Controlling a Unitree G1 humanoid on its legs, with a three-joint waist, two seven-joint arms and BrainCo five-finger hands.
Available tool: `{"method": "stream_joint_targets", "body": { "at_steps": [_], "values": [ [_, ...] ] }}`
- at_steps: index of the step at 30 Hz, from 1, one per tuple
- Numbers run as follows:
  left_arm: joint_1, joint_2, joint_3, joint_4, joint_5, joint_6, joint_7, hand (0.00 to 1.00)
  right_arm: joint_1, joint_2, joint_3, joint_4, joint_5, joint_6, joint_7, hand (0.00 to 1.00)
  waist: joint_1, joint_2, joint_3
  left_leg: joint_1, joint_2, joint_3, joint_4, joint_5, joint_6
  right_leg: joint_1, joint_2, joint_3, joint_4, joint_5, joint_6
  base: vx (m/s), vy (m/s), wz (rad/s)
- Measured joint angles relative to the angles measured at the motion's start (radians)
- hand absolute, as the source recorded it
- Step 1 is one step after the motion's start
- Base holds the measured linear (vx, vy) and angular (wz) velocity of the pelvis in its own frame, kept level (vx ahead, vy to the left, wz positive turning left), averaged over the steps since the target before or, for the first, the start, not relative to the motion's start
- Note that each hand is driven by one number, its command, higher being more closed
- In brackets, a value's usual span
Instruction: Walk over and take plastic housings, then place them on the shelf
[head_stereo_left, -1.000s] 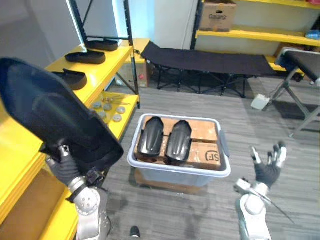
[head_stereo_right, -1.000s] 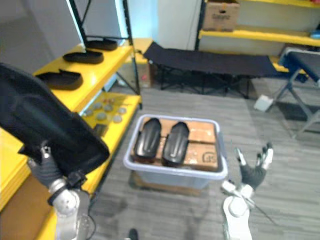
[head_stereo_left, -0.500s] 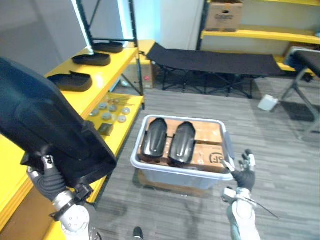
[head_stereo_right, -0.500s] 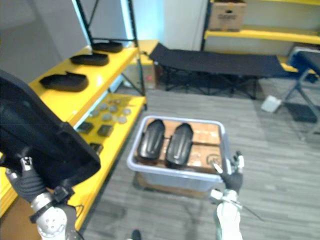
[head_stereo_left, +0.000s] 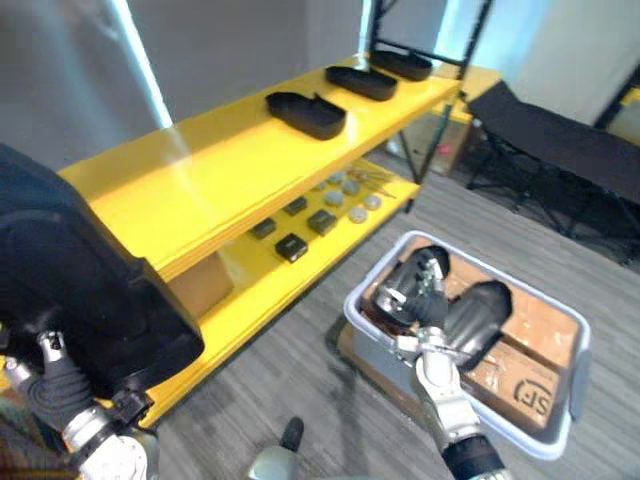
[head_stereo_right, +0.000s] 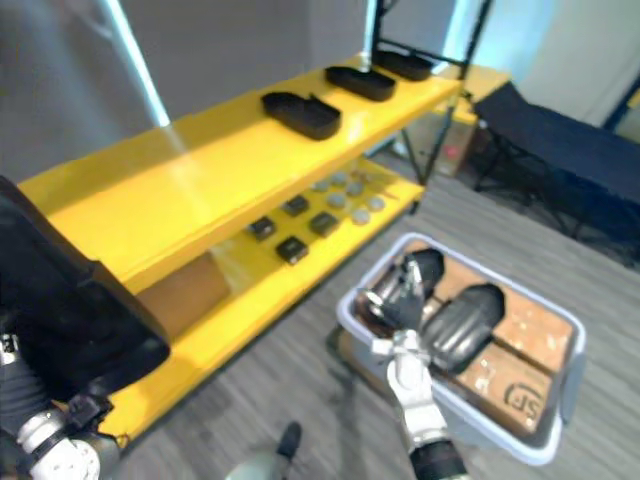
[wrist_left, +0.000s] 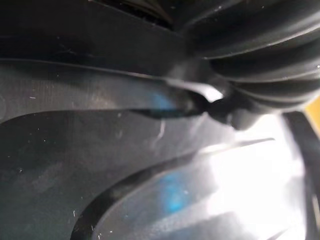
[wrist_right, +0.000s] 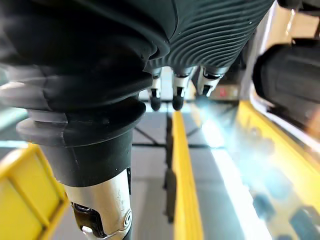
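- The large black plastic housing (head_stereo_left: 80, 270) rides against your left hand (head_stereo_left: 58, 385) and rises above its ribbed wrist cover. The fingers are hidden behind it, so you cannot tell how firmly it is held.
- The step in hand looks like the carry to the shelf. The bare stretch of the yellow top shelf (head_stereo_left: 220, 180) lies ahead of that hand and above it.
- Raise the housing's lower edge over the shelf lip before you move in. Set it down flat and loosen nothing until it rests.
- Aim short of the three housings (head_stereo_left: 305, 112) lying further along, well beyond the hand.
- The small parts (head_stereo_left: 292, 245) on the lower shelf sit beneath that spot, so stay above them.
- Your right hand (head_stereo_left: 420, 290) hovers over the grey bin (head_stereo_left: 560, 420), its fingers relaxed and empty. Two more housings (head_stereo_left: 480, 315) lie just under and beside it. Hold it there, clear of the carry.
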Motion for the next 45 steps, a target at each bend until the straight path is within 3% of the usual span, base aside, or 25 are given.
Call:
{"method": "stream_joint_targets", "body": {
  "at_steps": [4, 5, 6, 9, 11, 12, 13, 15, 17, 19, 22, 26, 27, 28, 29, 30, 31, 32, 34, 36, 38, 40, 43, 45],
  "values": [
    [0.03, 0.0, -0.01, 0.0, -0.016, 0.0, -0.024, 1.0, 0.034, -0.015, -0.052, -0.011, 0.0, 0.0, 0.031, 0.0, 0.0, 0.027, 0.016, -0.013, 0.024, -0.028, 0.001, 0.022, -0.027, 0.004, 0.035, -0.013, 0.017, -0.006, 0.021, -0.08, -0.112, 0.27],
    [0.037, -0.001, -0.015, 0.0, -0.029, 0.0, -0.033, 1.0, 0.044, -0.019, -0.074, -0.017, 0.0, 0.0, 0.042, 0.0, -0.007, 0.035, 0.022, -0.017, 0.027, -0.022, -0.002, 0.015, -0.007, 0.014, 0.04, -0.032, 0.015, -0.007, 0.038, -0.13, -0.088, 0.41],
    [0.038, 0.0, -0.028, 0.0, -0.034, 0.0, -0.049, 1.0, 0.073, -0.022, -0.109, -0.042, -0.001, 0.0, 0.046, 0.0, -0.019, 0.043, 0.027, -0.031, 0.034, 0.02, -0.003, 0.001, 0.024, 0.025, 0.044, -0.064, 0.013, -0.006, 0.054, -0.11, -0.076, 1.04],
    [0.007, 0.004, -0.098, 0.013, -0.039, -0.011, -0.109, 1.0, 0.15, -0.065, -0.227, -0.083, -0.001, -0.001, 0.045, 0.0, -0.063, 0.075, 0.047, -0.088, 0.085, 0.277, 0.056, -0.058, 0.107, 0.078, 0.062, -0.208, -0.001, -0.003, 0.058, -0.1, -0.046, 1.39],
    [0.016, 0.006, -0.129, 0.022, -0.04, -0.014, -0.126, 1.0, 0.169, -0.095, -0.261, -0.084, -0.002, -0.009, 0.044, 0.0, -0.062, 0.105, 0.063, -0.097, 0.107, 0.354, 0.084, -0.075, 0.103, 0.101, 0.068, -0.239, -0.001, -0.019, 0.056, -0.08, 0.011, 0.78],
    [0.029, 0.009, -0.134, 0.028, -0.04, -0.016, -0.13, 1.0, 0.178, -0.1, -0.269, -0.083, -0.002, -0.019, 0.045, 0.0, -0.061, 0.111, 0.068, -0.102, 0.112, 0.386, 0.095, -0.108, 0.067, 0.103, 0.055, -0.249, -0.001, -0.037, 0.044, -0.08, 0.064, 0.33],
    [0.044, 0.011, -0.128, 0.036, -0.041, -0.02, -0.129, 1.0, 0.18, -0.09, -0.271, -0.083, -0.001, -0.026, 0.048, 0.0, -0.059, 0.108, 0.071, -0.111, 0.12, 0.428, 0.112, -0.115, 0.078, 0.096, 0.04, -0.25, 0.008, -0.045, 0.039, -0.06, 0.067, 0.21],
    [0.064, 0.025, -0.128, 0.036, -0.062, -0.023, -0.128, 1.0, 0.19, -0.078, -0.268, -0.083, 0.001, -0.047, 0.055, 0.0, -0.06, 0.137, 0.059, -0.112, 0.131, 0.436, 0.146, -0.067, 0.096, 0.092, 0.048, -0.227, 0.044, -0.064, 0.057, 0.0, 0.024, -0.07],
    [0.089, 0.03, -0.144, 0.036, -0.068, -0.028, -0.121, 1.0, 0.198, -0.077, -0.253, -0.084, 0.002, -0.054, 0.074, 0.0, -0.06, 0.135, 0.05, -0.108, 0.132, 0.438, 0.155, 0.013, 0.095, 0.091, 0.036, -0.213, 0.071, -0.079, 0.069, 0.06, 0.018, -0.15],
    [0.079, 0.036, -0.168, 0.035, -0.068, -0.028, -0.107, 1.0, 0.19, -0.07, -0.241, -0.091, 0.002, -0.058, 0.084, 0.0, -0.06, 0.129, 0.052, -0.116, 0.121, 0.441, 0.164, 0.016, 0.096, 0.074, 0.014, -0.204, 0.102, -0.086, 0.077, 0.09, 0.045, -0.04],
    [0.038, 0.053, -0.187, 0.036, -0.059, -0.027, -0.093, 1.0, 0.164, -0.053, -0.224, -0.095, 0.0, -0.058, 0.085, 0.0, -0.059, 0.1, 0.07, -0.143, 0.099, 0.447, 0.164, 0.014, 0.094, 0.03, -0.027, -0.193, 0.158, -0.115, 0.09, 0.05, 0.042, 0.07],
    [-0.022, 0.066, -0.187, 0.036, -0.058, -0.026, -0.104, 1.0, 0.143, -0.022, -0.206, -0.095, -0.001, -0.058, 0.056, 0.0, -0.059, 0.055, 0.095, -0.116, 0.032, 0.464, 0.175, -0.029, 0.099, 0.067, -0.102, -0.211, 0.201, -0.124, 0.099, 0.13, 0.079, 0.19],
    [-0.054, 0.067, -0.19, 0.046, -0.053, -0.026, -0.117, 1.0, 0.149, -0.022, -0.206, -0.096, -0.001, -0.058, 0.042, 0.0, -0.067, 0.055, 0.096, -0.104, 0.009, 0.448, 0.185, -0.044, 0.109, 0.025, -0.15, -0.149, 0.345, -0.098, 0.056, 0.15, 0.104, 0.42],
    [-0.068, 0.068, -0.19, 0.05, -0.048, -0.026, -0.122, 1.0, 0.151, -0.021, -0.208, -0.096, -0.001, -0.058, 0.041, 0.0, -0.069, 0.053, 0.097, -0.092, 0.001, 0.436, 0.181, -0.05, 0.113, 0.001, -0.167, -0.112, 0.418, -0.076, 0.018, 0.18, 0.163, 0.5],
    [-0.079, 0.074, -0.188, 0.051, -0.032, -0.026, -0.129, 1.0, 0.15, -0.017, -0.208, -0.096, -0.005, -0.06, 0.042, 0.0, -0.07, 0.048, 0.1, -0.06, -0.005, 0.432, 0.163, -0.061, 0.117, -0.053, -0.187, -0.037, 0.536, 0.001, -0.071, 0.19, 0.155, 0.29],
    [-0.077, 0.088, -0.189, 0.051, -0.018, -0.026, -0.13, 1.0, 0.15, -0.012, -0.209, -0.096, -0.043, -0.064, 0.042, 0.0, -0.075, 0.049, 0.099, -0.012, -0.01, 0.423, 0.129, -0.089, 0.116, -0.095, -0.196, 0.028, 0.623, 0.13, -0.077, 0.26, 0.153, 0.28],
    [-0.077, 0.108, -0.193, 0.05, -0.016, -0.025, -0.13, 1.0, 0.149, -0.009, -0.208, -0.097, -0.067, -0.069, 0.043, 0.0, -0.085, 0.052, 0.093, 0.015, -0.007, 0.404, 0.095, -0.1, 0.118, -0.124, -0.189, 0.067, 0.673, 0.203, -0.074, 0.24, 0.075, 0.29],
    [-0.082, 0.126, -0.193, 0.052, -0.016, -0.025, -0.129, 1.0, 0.147, -0.007, -0.208, -0.098, -0.08, -0.075, 0.045, 0.0, -0.089, 0.056, 0.09, 0.028, -0.003, 0.387, 0.072, -0.101, 0.12, -0.144, -0.176, 0.087, 0.699, 0.154, -0.047, 0.25, 0.004, 0.33],
    [-0.119, 0.157, -0.195, 0.066, -0.018, -0.01, -0.12, 1.0, 0.131, -0.005, -0.213, -0.134, -0.08, -0.086, 0.069, 0.0, -0.097, 0.048, 0.087, 0.044, 0.018, 0.358, 0.054, -0.1, 0.128, -0.246, -0.094, 0.13, 0.666, -0.05, -0.034, 0.2, -0.018, 0.2],
    [-0.148, 0.16, -0.201, 0.086, -0.019, 0.009, -0.109, 1.0, 0.142, -0.006, -0.223, -0.17, -0.078, -0.088, 0.087, 0.0, -0.112, 0.055, 0.091, 0.058, 0.019, 0.327, 0.077, -0.1, 0.127, -0.281, -0.042, 0.167, 0.523, -0.087, -0.039, 0.16, -0.047, 0.26],
    [-0.186, 0.164, -0.224, 0.113, -0.019, 0.019, -0.106, 1.0, 0.166, -0.006, -0.239, -0.2, -0.078, -0.098, 0.084, 0.0, -0.14, 0.063, 0.096, 0.055, 0.02, 0.28, 0.113, -0.127, 0.126, -0.315, 0.014, 0.276, 0.41, -0.082, -0.032, 0.15, -0.117, 0.75],
    [-0.199, 0.175, -0.276, 0.131, -0.018, 0.019, -0.103, 1.0, 0.223, -0.006, -0.245, -0.244, -0.077, -0.124, 0.068, 0.0, -0.173, 0.058, 0.092, 0.044, 0.015, 0.214, 0.148, -0.153, 0.108, -0.317, 0.055, 0.412, 0.284, -0.053, 0.008, 0.12, -0.173, 1.13],
    [-0.158, 0.174, -0.281, 0.119, -0.018, 0.017, -0.093, 1.0, 0.224, -0.007, -0.218, -0.289, -0.08, -0.135, 0.063, 0.0, -0.147, 0.011, 0.064, 0.042, 0.001, 0.221, 0.15, -0.173, 0.077, -0.297, 0.041, 0.407, 0.15, -0.04, 0.023, 0.18, -0.262, 0.53],
    [-0.114, 0.135, -0.285, 0.12, -0.02, 0.02, -0.084, 1.0, 0.197, -0.027, -0.217, -0.305, -0.086, -0.15, 0.053, 0.0, -0.141, 0.02, 0.057, 0.061, 0.036, 0.219, 0.149, -0.176, 0.043, -0.244, 0.052, 0.346, 0.094, 0.07, 0.028, 0.24, -0.267, 0.55]
  ]
}}
